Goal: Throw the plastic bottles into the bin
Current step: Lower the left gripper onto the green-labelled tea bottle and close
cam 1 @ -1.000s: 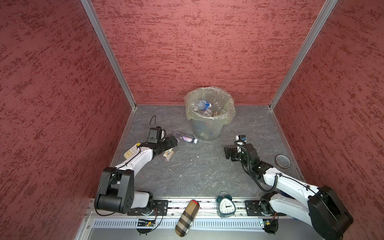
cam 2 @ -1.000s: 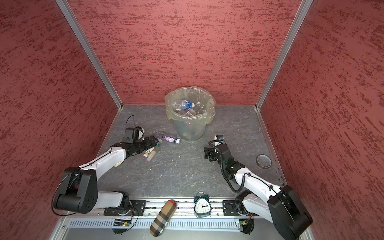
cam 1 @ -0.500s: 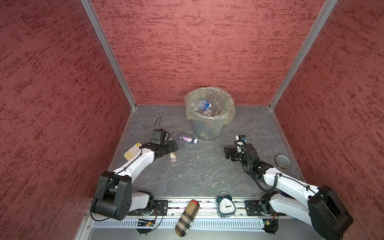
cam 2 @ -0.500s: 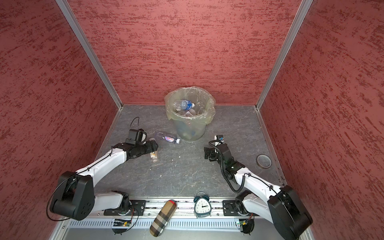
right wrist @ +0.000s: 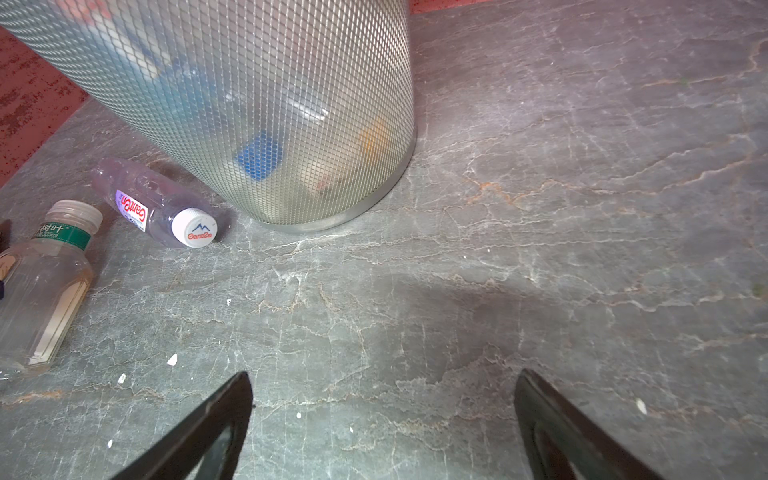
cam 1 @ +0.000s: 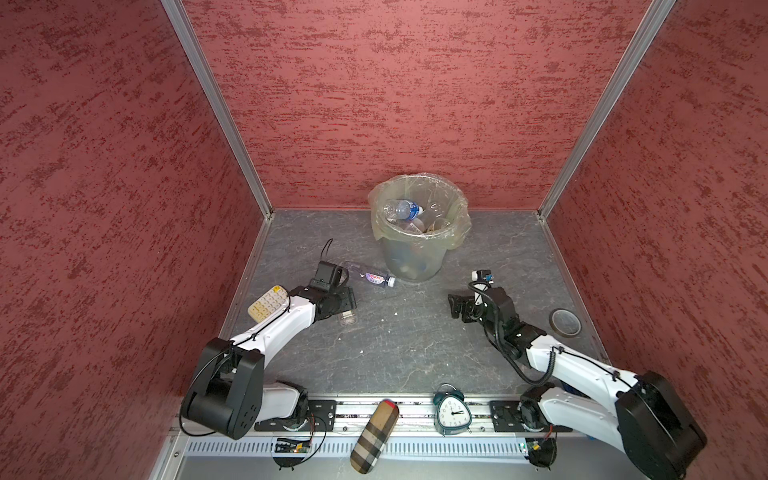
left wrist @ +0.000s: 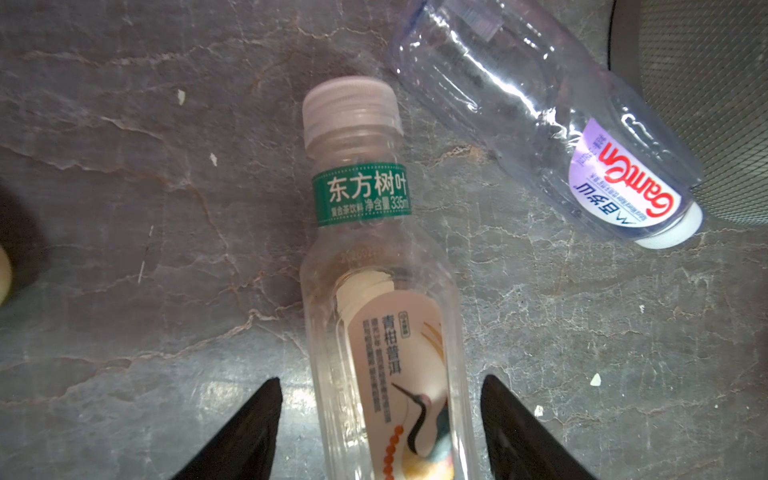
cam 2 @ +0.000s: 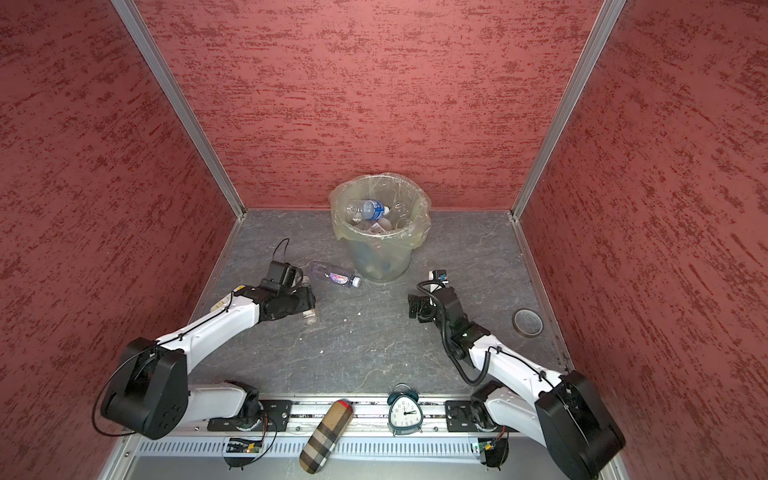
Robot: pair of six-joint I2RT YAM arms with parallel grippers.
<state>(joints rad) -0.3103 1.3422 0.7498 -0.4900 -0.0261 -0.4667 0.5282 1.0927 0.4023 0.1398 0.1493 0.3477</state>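
Observation:
A clear plastic bottle with a beige label and a green neck band (left wrist: 382, 291) lies on the grey floor, also seen in both top views (cam 1: 347, 318) (cam 2: 310, 318). My left gripper (left wrist: 381, 379) straddles its body, open, with a narrow gap on each side. A second bottle with a purple Ganten label (left wrist: 561, 137) (cam 1: 372, 277) lies beside the bin (cam 1: 417, 249) (cam 2: 380, 253). The bin holds several bottles, one blue-labelled (cam 1: 401, 209). My right gripper (right wrist: 383, 373) (cam 1: 455, 305) hangs open over bare floor, right of the bin (right wrist: 249, 104).
A cream calculator (cam 1: 268, 302) lies partly under the left arm near the left wall. A plaid case (cam 1: 374, 436) and a green alarm clock (cam 1: 452, 411) sit on the front rail. A dark round ring (cam 1: 565, 322) lies by the right wall.
My left gripper has come down over the beige-label bottle and its jaws have narrowed around it. The right arm has not moved.

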